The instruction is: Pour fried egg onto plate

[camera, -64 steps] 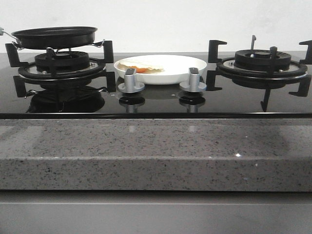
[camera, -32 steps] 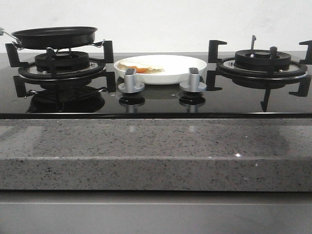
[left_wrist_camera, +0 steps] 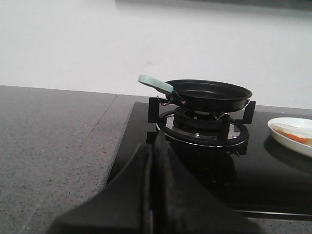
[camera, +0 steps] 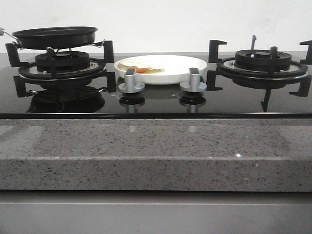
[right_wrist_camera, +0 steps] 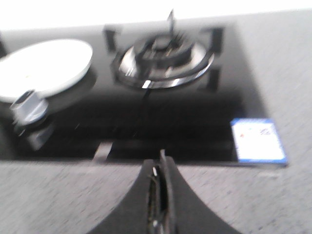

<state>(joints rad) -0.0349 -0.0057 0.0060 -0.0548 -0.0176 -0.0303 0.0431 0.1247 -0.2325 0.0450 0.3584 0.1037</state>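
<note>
The fried egg (camera: 141, 66), pale with an orange-red patch, lies on the left side of the white plate (camera: 180, 73), which sits on the hob between the two burners. The left wrist view shows the plate's edge (left_wrist_camera: 280, 136) with the egg (left_wrist_camera: 295, 136) on it. A black frying pan (camera: 54, 37) with a pale green handle (left_wrist_camera: 155, 83) rests on the left burner. My left gripper (left_wrist_camera: 151, 148) is shut on nothing, held back over the counter beside the hob. Over the front counter my right gripper (right_wrist_camera: 161, 161) is also shut and empty. The front view shows neither gripper.
The right burner (camera: 261, 63) has a bare pan support. Two silver knobs (camera: 130, 82) stand in front of the plate. A blue-edged sticker (right_wrist_camera: 257, 140) lies on the glass near the hob's right corner. Grey speckled counter (camera: 146, 151) runs along the front.
</note>
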